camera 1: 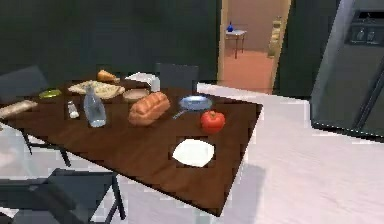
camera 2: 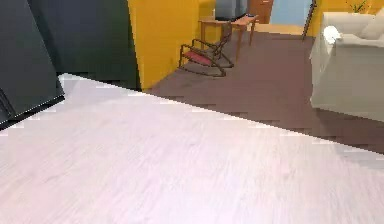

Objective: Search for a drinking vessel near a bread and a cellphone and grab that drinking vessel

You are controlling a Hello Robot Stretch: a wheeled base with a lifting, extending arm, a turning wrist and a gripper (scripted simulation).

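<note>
Since the task wants a drinking vessel by bread and a phone, we take the tall clear vessel (camera 1: pixel 95 108) as the likeliest: it stands upright on the table (camera 1: pixel 130 150), just beside the loaf (camera 1: pixel 151 106), toward the forward view's left. We judge it glass: light, stiff, slippery and fragile, and apt to tip if nudged. Its narrow top offers little; the wider lower body, taken from the side, looks the safer hold. How the gripper's jaws stand we cannot tell. A thin dark sliver (camera 1: pixel 178 115) between loaf and blue pan looks to be the pan's handle, not the phone. Whether the vessel holds liquid is unclear too. A small shaker (camera 1: pixel 72 110) stands close on its other side and could hinder a sideways reach. Farther out lie a red fruit (camera 1: pixel 213 121), a white plate (camera 1: pixel 193 152), and a second bread (camera 1: pixel 95 88) toward the far edge. A chair (camera 1: pixel 85 188) is cut off at the bottom edge, the fridge (camera 1: pixel 355 60) at the right. In the arm side view, pale floor (camera 2: pixel 150 160) runs to a yellow wall (camera 2: pixel 165 40) and a sofa (camera 2: pixel 350 60).
</note>
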